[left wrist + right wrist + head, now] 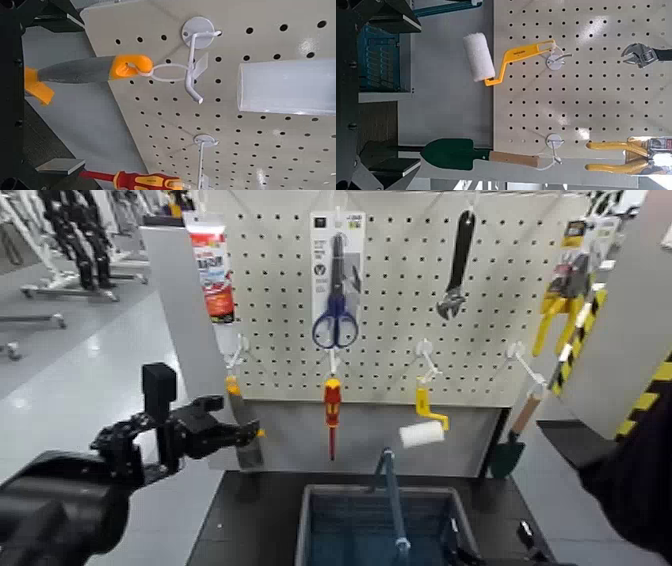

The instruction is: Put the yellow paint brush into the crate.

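The yellow paint brush (pixel 249 454) hangs from a white hook on the pegboard's lower left, orange-yellow handle up, flat grey end down. In the left wrist view its handle (pixel 79 71) runs from the hook (pixel 190 67) toward me. My left gripper (pixel 232 422) is at the brush's ferrule, with its jaws apart on either side of the handle. The crate (pixel 310 525), blue-grey with a raised blue handle (pixel 392 490), stands on the black table below the board; it also shows in the right wrist view (pixel 379 55). My right gripper (pixel 527 540) waits at the crate's right.
On the pegboard (pixel 400 340) hang a red-and-yellow screwdriver (pixel 331 405), a yellow-handled white roller (pixel 423 433), blue scissors (pixel 335 320), a wrench (pixel 458 260), yellow pliers (pixel 560 305) and a green trowel (pixel 508 452). The black table (pixel 250 510) carries the crate.
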You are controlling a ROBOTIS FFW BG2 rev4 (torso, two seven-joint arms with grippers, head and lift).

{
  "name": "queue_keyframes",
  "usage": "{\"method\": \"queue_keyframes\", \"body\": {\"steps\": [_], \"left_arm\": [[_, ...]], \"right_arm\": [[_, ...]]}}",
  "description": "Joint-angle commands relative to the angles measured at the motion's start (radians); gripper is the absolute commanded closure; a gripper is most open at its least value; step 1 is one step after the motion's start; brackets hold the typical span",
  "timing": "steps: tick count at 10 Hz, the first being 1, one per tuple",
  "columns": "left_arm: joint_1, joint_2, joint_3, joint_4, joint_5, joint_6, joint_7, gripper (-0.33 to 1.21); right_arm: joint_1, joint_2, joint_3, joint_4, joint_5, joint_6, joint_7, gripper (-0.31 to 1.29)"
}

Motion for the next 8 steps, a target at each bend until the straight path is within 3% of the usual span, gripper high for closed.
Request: {"method": "queue_keyframes", "body": {"steps": [1, 4, 8], "left_arm": [[-0.043, 0.016, -0.020, 0.049, -0.003, 0.015, -0.031, 0.11], [-0.099, 0.023, -0.054, 0.104, 0.009, 0.018, -0.095, 0.11], [-0.114, 0.028, -0.066, 0.107, 0.003, 0.029, -0.108, 0.15]], "right_arm": [[-0.001, -0.001, 0.001, 0.005, -0.003, -0.005, 0.000, 0.12], [-0.008, -0.003, 0.002, 0.014, -0.006, -0.016, 0.000, 0.12], [-0.014, -0.009, 0.005, 0.020, -0.011, -0.021, 0.000, 0.12]]}}
